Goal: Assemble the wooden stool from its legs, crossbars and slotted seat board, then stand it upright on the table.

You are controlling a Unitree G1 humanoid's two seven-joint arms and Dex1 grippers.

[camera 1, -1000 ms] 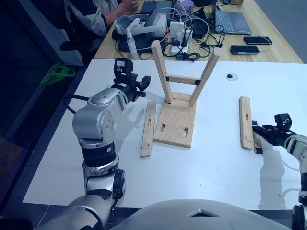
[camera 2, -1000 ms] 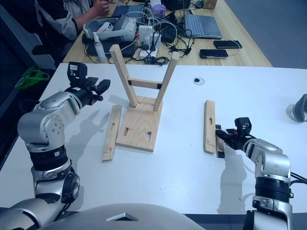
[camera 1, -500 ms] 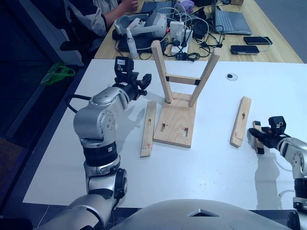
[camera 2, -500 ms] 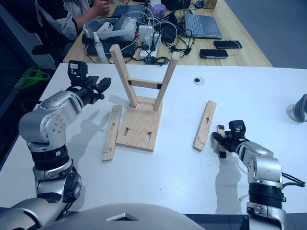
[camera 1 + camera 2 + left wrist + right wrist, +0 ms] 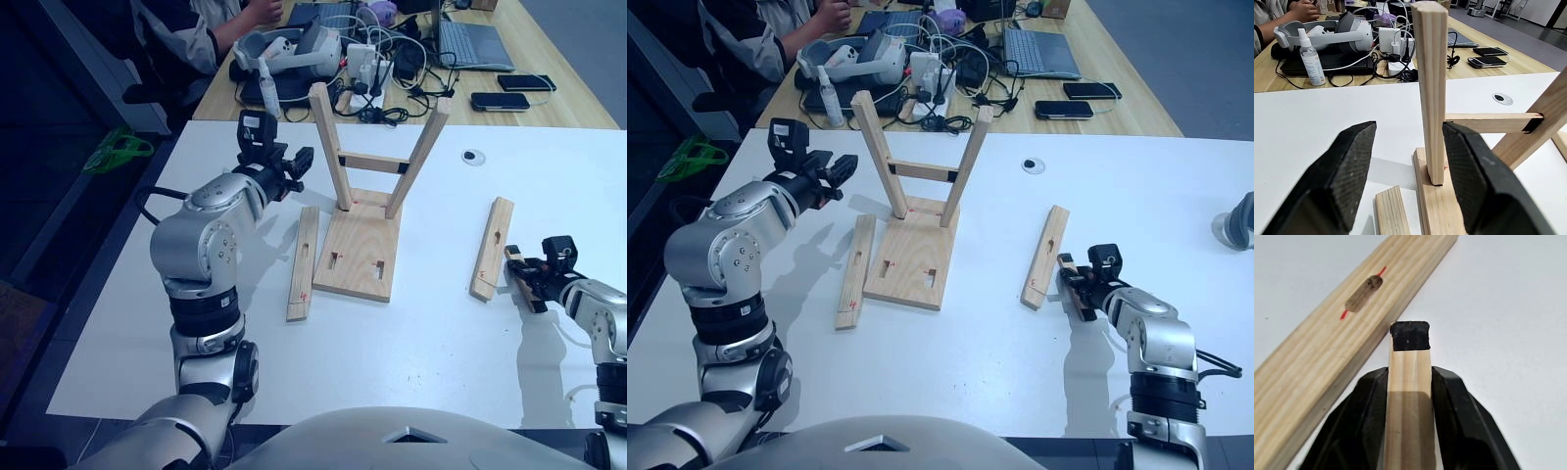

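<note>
At the near right of the bench (image 5: 411,333), your right gripper (image 5: 1081,290) pinches a black-tipped crossbar (image 5: 1409,367), its end just beside the slotted loose leg (image 5: 1347,318) lying flat; square the tip to that slot before pushing, since a skewed entry would likely shove the leg away; farther on, the seat board (image 5: 913,257) lies flat, bearing two upright legs (image 5: 880,152) joined by a second crossbar (image 5: 924,171); your left gripper (image 5: 1406,166) hangs spread, facing them, not touching.
</note>
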